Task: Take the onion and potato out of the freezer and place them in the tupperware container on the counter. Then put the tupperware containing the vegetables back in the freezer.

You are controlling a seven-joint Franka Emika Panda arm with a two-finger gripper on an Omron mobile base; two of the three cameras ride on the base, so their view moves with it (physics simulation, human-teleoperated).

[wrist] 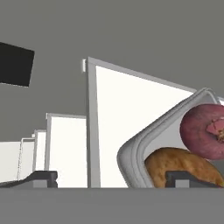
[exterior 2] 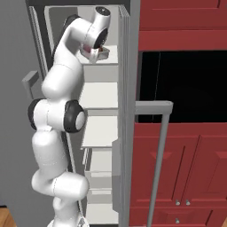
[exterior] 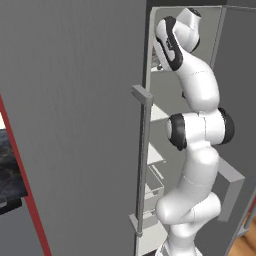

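Observation:
My arm reaches into the upper part of the open freezer (exterior: 75,125). The tupperware container (wrist: 140,144) rests on a white shelf there, tilted in the hand view, with the purple-red onion (wrist: 203,131) and the brown potato (wrist: 175,164) inside it. My gripper (wrist: 112,178) is open, its fingertips (wrist: 41,177) spread wide, and the tub's rim lies between them untouched. The right tip stands in front of the potato. In the right base view the gripper (exterior 2: 94,54) hangs just above the tub (exterior 2: 105,53) on the top shelf.
Lower white shelves (exterior 2: 99,133) and drawers sit beneath my arm. The freezer door's bar handle (exterior 2: 157,168) juts out on the right, before dark red cabinets (exterior 2: 186,150). Another grey handle (exterior: 142,160) runs down the left door. A strip of black counter (exterior: 10,165) shows far left.

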